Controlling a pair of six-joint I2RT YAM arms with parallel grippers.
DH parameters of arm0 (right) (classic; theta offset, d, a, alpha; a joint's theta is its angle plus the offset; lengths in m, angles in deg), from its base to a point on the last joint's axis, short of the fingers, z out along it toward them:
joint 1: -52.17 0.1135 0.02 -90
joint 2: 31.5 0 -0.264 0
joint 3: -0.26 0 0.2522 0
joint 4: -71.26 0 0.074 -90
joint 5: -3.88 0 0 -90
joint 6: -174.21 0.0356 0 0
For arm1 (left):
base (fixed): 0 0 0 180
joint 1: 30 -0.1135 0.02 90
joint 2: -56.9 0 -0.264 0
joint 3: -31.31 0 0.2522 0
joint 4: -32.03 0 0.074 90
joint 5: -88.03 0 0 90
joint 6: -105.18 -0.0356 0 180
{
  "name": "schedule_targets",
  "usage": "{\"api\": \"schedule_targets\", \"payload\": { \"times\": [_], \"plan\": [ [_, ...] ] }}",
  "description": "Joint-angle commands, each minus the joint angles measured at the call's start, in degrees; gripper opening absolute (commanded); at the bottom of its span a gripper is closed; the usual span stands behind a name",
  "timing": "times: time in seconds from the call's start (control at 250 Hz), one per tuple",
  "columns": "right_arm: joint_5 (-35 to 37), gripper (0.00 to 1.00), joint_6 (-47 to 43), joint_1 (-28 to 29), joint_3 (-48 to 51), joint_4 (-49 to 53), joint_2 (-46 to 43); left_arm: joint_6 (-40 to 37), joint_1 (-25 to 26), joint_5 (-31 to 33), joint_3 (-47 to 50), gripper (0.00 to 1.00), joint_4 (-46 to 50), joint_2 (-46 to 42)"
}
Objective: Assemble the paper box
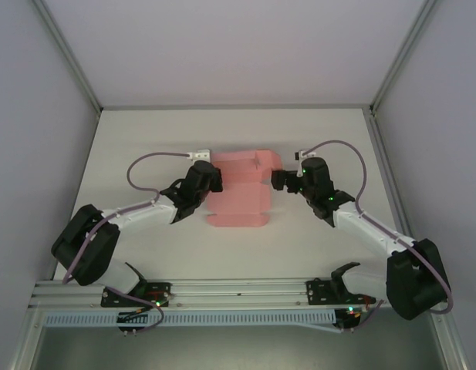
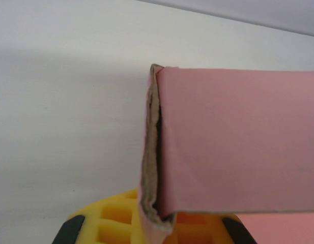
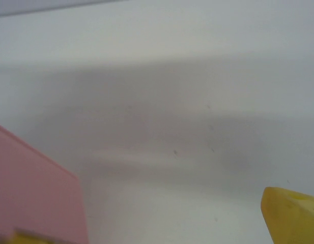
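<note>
The paper box [image 1: 239, 199] lies near the middle of the table [image 1: 145, 139], about as far from the left edge as from the right. It is pink card, not yet a closed box. From above it looks mostly spread out, with a notched outline, a wider part toward the far edge and a narrower part toward the near edge.

In the left wrist view one pink panel is folded along a crease at the card's left end. The brown inner face of the card shows in the narrow gap of that fold. The folded edge runs down between the yellow fingers [image 2: 113, 218], which sit close on either side of it.

The left gripper [image 1: 209, 179] is at the box's left side, toward the far corner of the card. It is clenched on the folded edge of the paper box.

The right gripper [image 1: 281, 182] is at the box's right side, level with the left one, so the card lies between the two. In the right wrist view its jaws are spread wide. One yellow finger [image 3: 291, 211] is at the lower right over bare table. At the lower left there is a blurred corner of pink card with a sliver of yellow below it. Whether that finger touches the card cannot be told.

Both arms reach in from the near edge of the table.
</note>
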Motion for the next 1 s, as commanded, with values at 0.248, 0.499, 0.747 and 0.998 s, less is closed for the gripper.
{"api": "schedule_targets", "payload": {
  "times": [0.248,0.499,0.747,0.998],
  "plan": [
    [-7.64,1.00,-0.92,1.24,-3.30,-7.45,6.80,2.00,-0.31,-2.70,-1.32,0.00,-0.89,0.95],
    [-2.43,1.00,-2.18,6.44,-3.81,-9.77,10.41,3.30,-0.29,-5.00,-1.47,0.00,-2.28,0.95],
    [1.69,1.00,-2.80,8.64,-3.62,-9.86,10.42,3.64,-0.29,-4.98,-0.78,0.00,-2.00,-0.21],
    [2.92,1.00,-2.87,8.67,-0.89,-7.70,3.00,3.06,-0.53,-2.54,-0.81,0.00,0.19,-1.14]
  ]
}}
